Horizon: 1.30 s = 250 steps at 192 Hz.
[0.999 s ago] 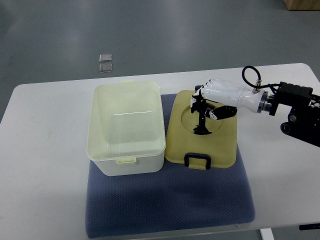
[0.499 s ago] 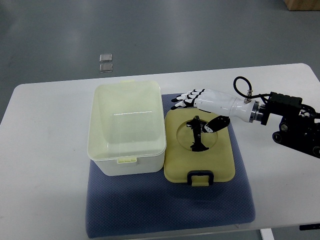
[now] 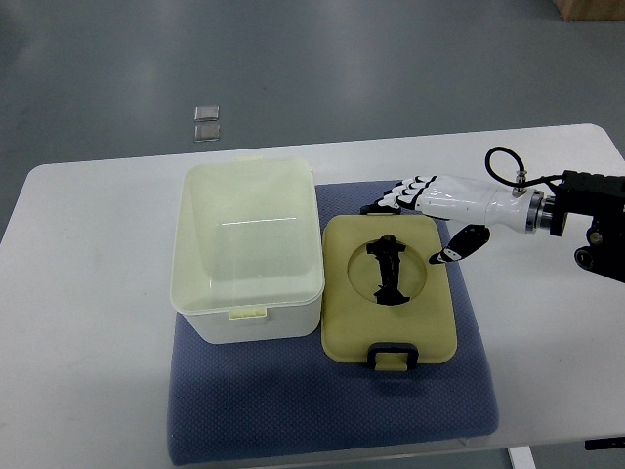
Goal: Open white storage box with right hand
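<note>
The white storage box [image 3: 246, 249] stands open on the blue mat [image 3: 332, 401], its inside bare. Its yellowish lid [image 3: 388, 288] lies flat on the mat just right of the box, with a black handle in a round recess and a black latch at the near edge. My right hand [image 3: 430, 210] hovers over the lid's far right corner, fingers spread and holding nothing. The right arm comes in from the right edge. The left arm is out of sight.
The mat lies on a white table [image 3: 88, 322] whose near edge runs along the bottom of the picture. Two small clear squares [image 3: 206, 122] lie on the grey floor beyond the table.
The right hand let go of the lid handle, opened and drew back to the right. The lid dropped flat onto the mat beside the box.
</note>
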Each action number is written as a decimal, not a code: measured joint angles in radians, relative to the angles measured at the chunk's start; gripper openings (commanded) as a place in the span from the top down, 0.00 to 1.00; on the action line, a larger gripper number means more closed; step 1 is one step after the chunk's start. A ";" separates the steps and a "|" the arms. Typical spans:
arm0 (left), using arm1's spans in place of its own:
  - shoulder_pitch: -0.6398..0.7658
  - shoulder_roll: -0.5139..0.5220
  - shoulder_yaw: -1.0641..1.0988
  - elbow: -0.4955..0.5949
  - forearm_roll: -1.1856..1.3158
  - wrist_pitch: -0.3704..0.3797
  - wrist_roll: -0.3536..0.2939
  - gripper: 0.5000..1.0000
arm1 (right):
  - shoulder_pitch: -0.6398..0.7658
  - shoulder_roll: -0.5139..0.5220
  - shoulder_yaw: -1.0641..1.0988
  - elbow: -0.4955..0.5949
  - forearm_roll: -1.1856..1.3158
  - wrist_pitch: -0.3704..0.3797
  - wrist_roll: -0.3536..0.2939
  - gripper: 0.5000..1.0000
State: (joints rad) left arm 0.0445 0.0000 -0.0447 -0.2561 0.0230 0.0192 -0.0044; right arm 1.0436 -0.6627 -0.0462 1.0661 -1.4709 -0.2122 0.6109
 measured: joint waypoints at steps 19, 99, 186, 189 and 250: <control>0.000 0.000 0.000 0.000 0.000 0.000 0.001 0.00 | 0.049 -0.023 0.012 -0.049 0.016 0.030 0.000 0.15; 0.000 0.000 0.000 -0.001 0.000 -0.001 0.001 0.00 | 0.079 -0.006 0.359 -0.155 0.769 0.360 -0.070 0.15; 0.000 0.000 0.000 -0.006 0.000 0.001 0.001 0.00 | -0.061 0.112 0.512 -0.222 1.916 0.468 -0.351 0.15; 0.000 0.000 0.000 -0.006 0.000 0.001 0.001 0.00 | -0.071 0.120 0.517 -0.224 1.923 0.475 -0.350 0.15; 0.000 0.000 0.000 -0.007 0.000 0.000 0.001 0.00 | -0.250 0.287 0.687 -0.242 1.937 0.551 -0.340 0.14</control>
State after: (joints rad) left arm 0.0447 0.0000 -0.0444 -0.2630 0.0230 0.0191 -0.0030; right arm 0.7934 -0.3754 0.6404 0.8241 0.4661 0.3389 0.2711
